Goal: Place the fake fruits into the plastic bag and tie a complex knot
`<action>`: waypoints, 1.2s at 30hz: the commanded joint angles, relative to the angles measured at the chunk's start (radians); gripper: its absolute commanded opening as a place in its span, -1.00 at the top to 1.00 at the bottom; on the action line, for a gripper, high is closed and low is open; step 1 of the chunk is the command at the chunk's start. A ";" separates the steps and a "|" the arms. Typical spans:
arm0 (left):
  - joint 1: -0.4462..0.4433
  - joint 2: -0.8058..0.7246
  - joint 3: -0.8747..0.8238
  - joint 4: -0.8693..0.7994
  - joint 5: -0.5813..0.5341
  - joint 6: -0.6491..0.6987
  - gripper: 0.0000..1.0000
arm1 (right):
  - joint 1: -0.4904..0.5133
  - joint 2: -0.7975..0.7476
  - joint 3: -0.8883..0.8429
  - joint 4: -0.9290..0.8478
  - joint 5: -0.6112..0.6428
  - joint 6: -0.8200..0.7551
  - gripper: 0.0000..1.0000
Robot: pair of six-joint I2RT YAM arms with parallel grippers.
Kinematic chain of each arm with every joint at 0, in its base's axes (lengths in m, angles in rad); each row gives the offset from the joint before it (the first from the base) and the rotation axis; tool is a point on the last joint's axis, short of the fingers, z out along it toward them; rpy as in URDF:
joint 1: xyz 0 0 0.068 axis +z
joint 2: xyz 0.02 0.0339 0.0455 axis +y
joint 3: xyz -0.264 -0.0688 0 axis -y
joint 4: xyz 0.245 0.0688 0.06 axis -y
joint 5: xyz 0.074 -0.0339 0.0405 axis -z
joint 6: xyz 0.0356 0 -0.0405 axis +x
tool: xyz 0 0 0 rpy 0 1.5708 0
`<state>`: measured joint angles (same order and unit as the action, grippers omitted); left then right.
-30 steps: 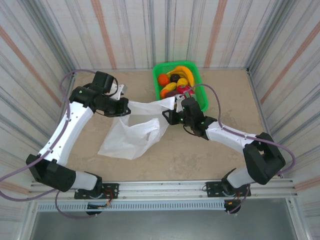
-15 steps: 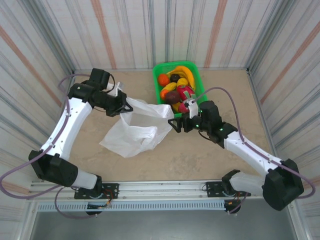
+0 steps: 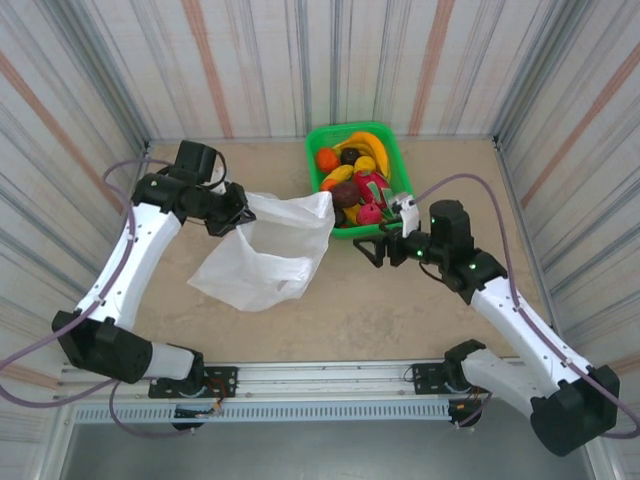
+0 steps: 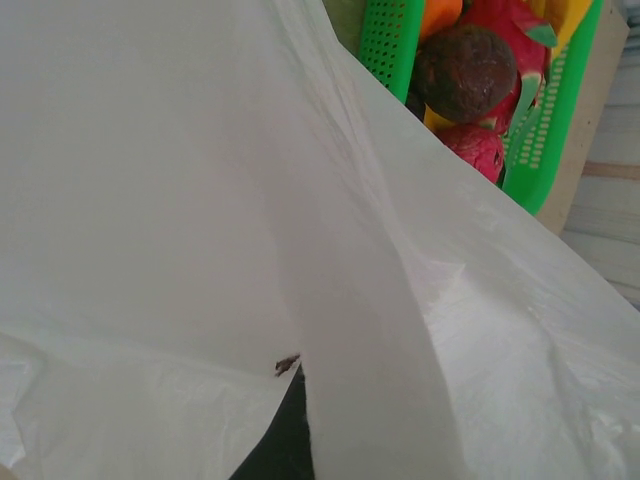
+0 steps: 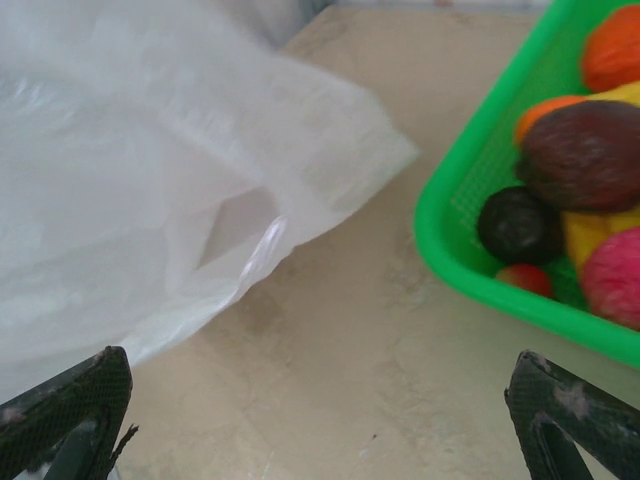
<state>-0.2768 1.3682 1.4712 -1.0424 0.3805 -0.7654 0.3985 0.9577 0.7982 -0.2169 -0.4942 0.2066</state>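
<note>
Green basket (image 3: 311,160) full of fake fruits (image 3: 355,172); plastic bag (image 3: 275,250) in left tool's (image 3: 238,212) grip; right tool (image 3: 371,250) wide.

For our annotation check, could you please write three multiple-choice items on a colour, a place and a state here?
1. What colour is the plastic bag? A black B white C yellow
2. Where do the fake fruits lie? A in the plastic bag B on a plate C in the basket
3. How is the right gripper? A open B shut on a fruit C shut on the bag
Answers: B, translucent white; C, all inside the green rim; A, fingers wide apart.
</note>
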 commanded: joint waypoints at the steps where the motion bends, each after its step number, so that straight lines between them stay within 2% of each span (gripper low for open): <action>1: 0.017 -0.042 -0.023 0.018 -0.014 -0.100 1.00 | -0.078 0.067 0.121 -0.141 0.048 0.112 -0.98; 6: 0.041 -0.068 -0.044 0.073 0.035 -0.155 1.00 | -0.096 0.213 0.282 -0.331 0.167 0.082 -0.98; 9: 0.052 -0.079 -0.056 0.090 0.049 -0.172 1.00 | -0.091 0.325 0.386 -0.404 0.185 -0.004 -0.98; 13: 0.067 -0.089 -0.076 0.100 0.067 -0.182 1.00 | -0.071 0.438 0.449 -0.377 0.191 -0.282 -0.98; 17: 0.083 -0.101 -0.100 0.114 0.091 -0.193 1.00 | -0.072 0.520 0.418 -0.218 0.101 -0.687 -0.98; 20: 0.085 -0.113 -0.118 0.146 0.116 -0.197 1.00 | -0.084 0.604 0.449 -0.148 0.016 -0.858 -0.98; 23: 0.085 -0.128 -0.138 0.189 0.140 -0.211 1.00 | -0.098 0.693 0.512 -0.112 -0.069 -0.925 -0.98; 26: 0.086 -0.138 -0.140 0.198 0.136 -0.218 1.00 | -0.102 0.773 0.543 -0.087 -0.139 -1.063 -0.98; 32: 0.087 -0.141 -0.147 0.193 0.138 -0.227 1.00 | -0.097 0.936 0.687 -0.149 -0.124 -1.193 -0.98; 36: 0.087 -0.141 -0.158 0.202 0.139 -0.236 1.00 | -0.085 1.016 0.749 -0.173 -0.090 -1.227 -0.98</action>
<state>-0.1970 1.2541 1.3289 -0.8566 0.5030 -0.9821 0.3027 1.9240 1.4975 -0.3450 -0.5831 -0.9314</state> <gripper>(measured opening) 0.048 0.989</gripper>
